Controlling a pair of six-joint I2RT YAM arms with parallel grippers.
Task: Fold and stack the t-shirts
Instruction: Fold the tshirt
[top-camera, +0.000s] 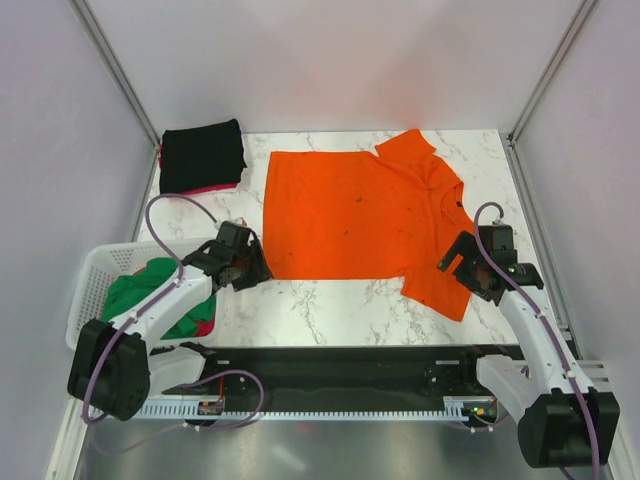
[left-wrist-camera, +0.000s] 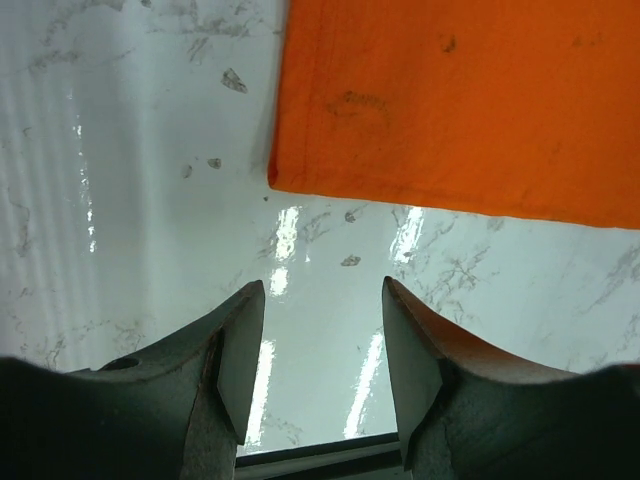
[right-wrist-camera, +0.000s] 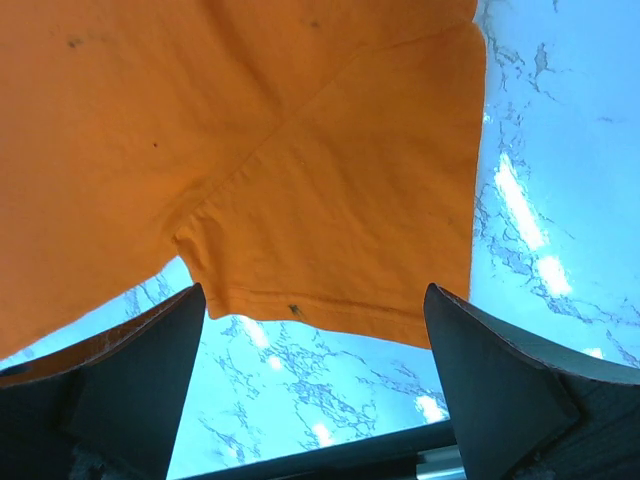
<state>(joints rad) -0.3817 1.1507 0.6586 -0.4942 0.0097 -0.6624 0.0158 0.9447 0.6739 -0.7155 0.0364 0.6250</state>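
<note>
left hand (left-wrist-camera: 320, 292) apart, near orange t-shirt (top-camera: 350, 215) corner | right hand (right-wrist-camera: 312, 292) apart, facing its sleeve

Marble table (top-camera: 330, 310), pale grey walls (top-camera: 330, 60)

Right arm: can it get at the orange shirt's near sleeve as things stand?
Probably yes. The right gripper is open and faces the sleeve of the orange t-shirt. The sleeve hem lies flat on the table just ahead of the fingertips, with nothing in between.
</note>
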